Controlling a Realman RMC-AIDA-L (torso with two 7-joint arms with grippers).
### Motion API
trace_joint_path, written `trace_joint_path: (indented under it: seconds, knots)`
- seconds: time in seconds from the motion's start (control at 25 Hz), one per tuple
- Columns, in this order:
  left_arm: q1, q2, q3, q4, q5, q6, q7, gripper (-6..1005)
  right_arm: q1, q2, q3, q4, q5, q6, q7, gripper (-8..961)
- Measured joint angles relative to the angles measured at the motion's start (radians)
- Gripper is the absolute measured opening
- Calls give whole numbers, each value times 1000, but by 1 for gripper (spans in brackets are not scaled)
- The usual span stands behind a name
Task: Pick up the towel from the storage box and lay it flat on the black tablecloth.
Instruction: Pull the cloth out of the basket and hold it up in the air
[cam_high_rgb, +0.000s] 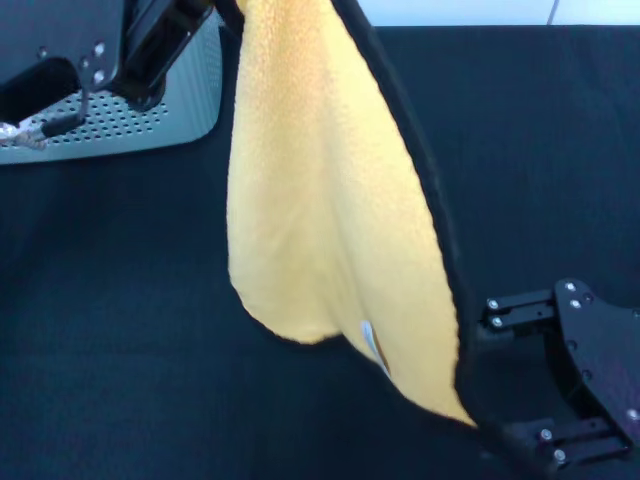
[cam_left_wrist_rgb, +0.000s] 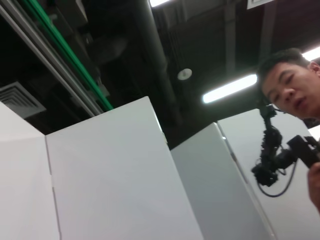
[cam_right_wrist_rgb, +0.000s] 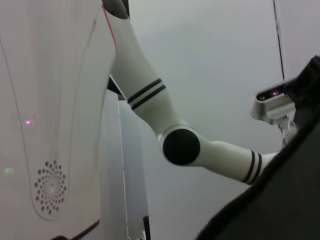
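Yellow towel (cam_high_rgb: 320, 200) hangs above tablecloth (cam_high_rgb: 120, 330)

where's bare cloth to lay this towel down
Bare plain black tablecloth lies nearer than the perforated grey plastic storage box, and more beyond the right gripper. Crowded: that gripper meets the hanging yellow-orange terry towel by its lower corner.

Head looks down; left wrist camera faces upward, right one sideways, head and right wrist views sharing the left arm.

White partition panels (cam_left_wrist_rgb: 115, 175), green ceiling pipe (cam_left_wrist_rgb: 65, 52), strip lights (cam_left_wrist_rgb: 230, 88), a man (cam_left_wrist_rgb: 292, 82) beside a camera rig (cam_left_wrist_rgb: 280, 155).
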Motion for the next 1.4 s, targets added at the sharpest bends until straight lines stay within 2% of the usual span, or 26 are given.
trace_joint_path:
  seconds: [0.4,0.72,1.0,1.4]
  knots:
    - [-14,-25,-1,-1,2,-41,23,13,-1,7,-18,15,4,74,-9,581]
    - [-7,-27,-1,-1,3,-42,25,13,-2,4,-11,15,13,45,-10,580]
    - [-6,-29,-1,-16,3,-42,37,13,-7,-2,-7,15,83,16,-5,579]
    - [-4,-32,-1,-22,3,-41,42,13,-31,-2,31,15,94,110,2,577]
